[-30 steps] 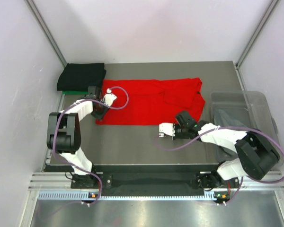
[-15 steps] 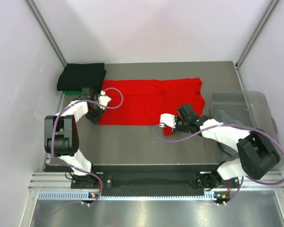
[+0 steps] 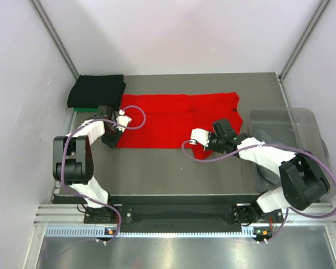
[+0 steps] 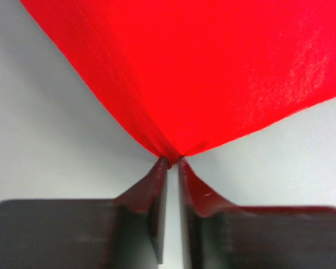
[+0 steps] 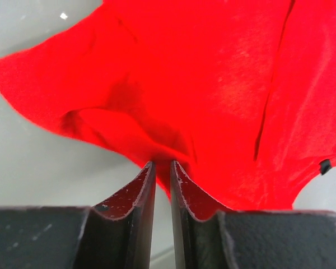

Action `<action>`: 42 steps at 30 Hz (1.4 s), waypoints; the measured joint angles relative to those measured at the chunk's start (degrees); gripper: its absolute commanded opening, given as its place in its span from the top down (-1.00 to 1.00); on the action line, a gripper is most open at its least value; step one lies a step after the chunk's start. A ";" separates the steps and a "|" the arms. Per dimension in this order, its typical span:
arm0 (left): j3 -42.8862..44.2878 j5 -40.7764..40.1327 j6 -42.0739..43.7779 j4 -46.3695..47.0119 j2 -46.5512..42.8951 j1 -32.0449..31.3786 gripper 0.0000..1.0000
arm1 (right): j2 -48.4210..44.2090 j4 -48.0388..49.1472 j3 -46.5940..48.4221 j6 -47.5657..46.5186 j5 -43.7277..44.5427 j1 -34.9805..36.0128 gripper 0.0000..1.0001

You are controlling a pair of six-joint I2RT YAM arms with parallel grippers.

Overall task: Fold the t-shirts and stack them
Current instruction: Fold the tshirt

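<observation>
Red shirt (image 3: 168,120) is lying spread across the middle of the table (image 3: 157,168). My left gripper (image 4: 172,161) is pinching its near left corner, jaws almost touching. My right gripper (image 5: 162,165) is just above its near edge, jaws slightly open and empty.

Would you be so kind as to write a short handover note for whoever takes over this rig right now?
Left gripper: shut on the near left corner of the red t-shirt.
Right gripper: slightly open and empty, just above its near edge, further right.
Things: the red t-shirt lies spread out in the middle. The black t-shirt sits folded at the far left, on top of the green t-shirt. The grey t-shirt is in the clear bin on the right.
Done: black looks folded and stacked on green.
Left: fold and stack the red one, then the grey one.
</observation>
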 measured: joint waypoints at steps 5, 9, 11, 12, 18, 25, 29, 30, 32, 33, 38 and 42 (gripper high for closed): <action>0.09 0.37 -0.33 -0.04 0.22 0.00 1.00 | 0.70 0.37 1.75 0.07 -0.46 -1.05 0.62; 0.07 0.24 -0.48 0.07 0.20 0.00 1.00 | 3.76 0.57 5.90 1.05 -1.73 -3.82 0.62; -0.02 0.11 -0.57 0.20 0.02 0.00 1.00 | 5.20 0.79 8.26 2.10 -2.54 -5.86 0.60; -0.20 -0.07 -0.59 0.42 -0.17 0.00 1.00 | 5.92 0.92 9.57 2.84 -3.10 -6.99 0.60; -0.79 -0.81 -0.57 0.87 -2.54 0.00 1.00 | 6.45 -0.72 17.29 5.16 -11.61 -16.41 0.34; -1.29 -1.18 -0.57 1.20 -4.68 0.00 1.00 | -3.80 -10.43 14.80 -2.60 -19.34 -18.69 0.59; -2.60 -1.11 -0.92 1.40 -4.68 0.00 1.00 | -4.83 -18.73 13.25 -7.30 -22.93 -18.67 0.60; -2.71 -1.11 -1.03 1.40 -4.68 0.00 1.00 | -4.39 -20.79 12.76 -8.22 -23.65 -18.64 0.60; -2.73 -1.09 -1.33 1.42 -4.68 0.00 1.00 | -2.95 -24.46 12.00 -9.70 -24.94 -18.64 0.58; -2.73 -1.09 -1.38 1.44 -4.68 0.00 1.00 | -1.97 -25.79 11.69 -10.23 -25.46 -18.64 0.54; -2.73 -1.11 -1.46 1.49 -4.68 0.00 1.00 | 4.11 -28.20 11.41 -10.62 -26.16 -18.64 0.48; -2.73 -1.14 -1.51 1.51 -4.68 0.00 1.00 | 9.79 -28.92 13.18 -10.43 -26.21 -18.67 0.46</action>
